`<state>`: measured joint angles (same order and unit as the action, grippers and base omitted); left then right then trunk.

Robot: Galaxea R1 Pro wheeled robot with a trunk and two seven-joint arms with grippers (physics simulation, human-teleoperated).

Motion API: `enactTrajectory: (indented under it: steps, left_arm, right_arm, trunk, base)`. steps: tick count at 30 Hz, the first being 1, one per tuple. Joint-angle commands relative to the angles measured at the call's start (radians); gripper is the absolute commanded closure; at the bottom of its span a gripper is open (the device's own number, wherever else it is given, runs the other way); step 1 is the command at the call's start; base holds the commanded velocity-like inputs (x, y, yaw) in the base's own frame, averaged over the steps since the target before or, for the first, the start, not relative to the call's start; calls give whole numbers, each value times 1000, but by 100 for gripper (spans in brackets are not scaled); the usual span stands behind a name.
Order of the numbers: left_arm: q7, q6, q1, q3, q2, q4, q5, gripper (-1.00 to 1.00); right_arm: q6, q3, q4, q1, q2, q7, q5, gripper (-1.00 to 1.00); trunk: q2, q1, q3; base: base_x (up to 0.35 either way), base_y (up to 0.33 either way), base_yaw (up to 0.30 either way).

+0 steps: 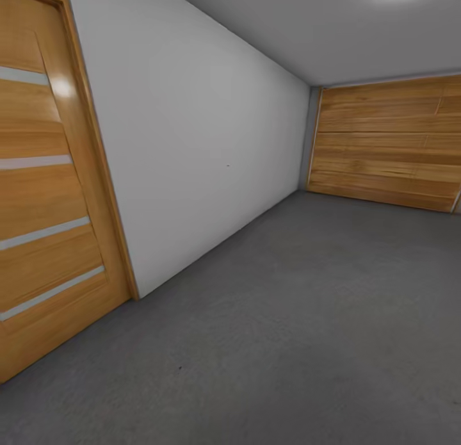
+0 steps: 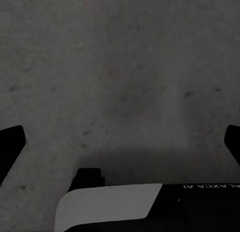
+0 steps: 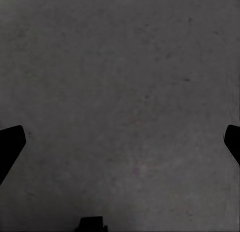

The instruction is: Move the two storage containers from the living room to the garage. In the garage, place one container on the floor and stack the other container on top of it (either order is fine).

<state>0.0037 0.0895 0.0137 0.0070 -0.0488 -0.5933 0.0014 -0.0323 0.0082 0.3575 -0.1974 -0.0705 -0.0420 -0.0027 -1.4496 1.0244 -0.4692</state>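
Observation:
I am in the garage, looking along its dark grey concrete floor (image 1: pixel 307 317) with a pale grey wall (image 1: pixel 205 150) on the left. The two storage containers are out of view. My left gripper (image 2: pixel 120 142) hangs open over the concrete floor (image 2: pixel 120 67), its dark fingertips (image 2: pixel 11 144) spread to the frame's sides and nothing between them. In the same way, my right gripper (image 3: pixel 120 142) stands open above bare concrete floor (image 3: pixel 125 92), fingertips (image 3: pixel 10 144) wide apart and empty.
A wood-panelled door (image 1: pixel 45 195) with pale horizontal strips stands close at the left. A wide wooden garage door (image 1: pixel 387 144) closes the far end. Part of my own white and black body (image 2: pixel 110 207) shows beneath the left wrist.

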Motion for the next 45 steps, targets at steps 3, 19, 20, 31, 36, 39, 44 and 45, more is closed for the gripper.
enactTrajectory:
  steps: [3,19,20,31,36,39,44,45]
  left_arm:
    - [1,7,0,1,0,-3,0,-100]
    - [2,7,0,1,0,-3,-3,-100]
    - [2,7,0,1,0,-3,-3,-100]
    - [2,7,0,1,0,-3,-3,-100]
    - [2,8,0,1,0,-3,-3,-100]
    - [2,9,0,1,0,-3,-3,-100]
    - [2,9,0,1,0,-3,-3,-100]
    - [2,9,0,1,0,-3,-3,-100]
  right_arm:
    - [-3,1,-1,0,0,-2,0,-100]
    - [-3,1,-2,0,0,-2,0,-100]
    - [-3,1,-2,0,0,-2,0,-100]
    - [-3,1,-2,0,0,-2,0,-100]
    - [-3,1,-2,0,0,-2,0,-100]
    - [-3,1,-2,0,0,-2,0,-100]
    - [-3,1,-2,0,0,-2,0,-100]
    - [-3,1,-2,0,0,-2,0,-100]
  trunk:
    - [0,1,-1]
    - [0,1,-1]
    - [0,1,-1]
    - [0,1,-1]
    - [0,1,-1]
    - [0,1,-1]
    - [0,1,-1]
    - [0,1,-1]
  base:
    - [325,0,299]
    - [325,-38,299]
    - [325,-80,299]
    - [325,-83,299]
    - [325,-92,299]
    - [325,-92,299]
    - [325,-93,299]
    - [325,-94,299]
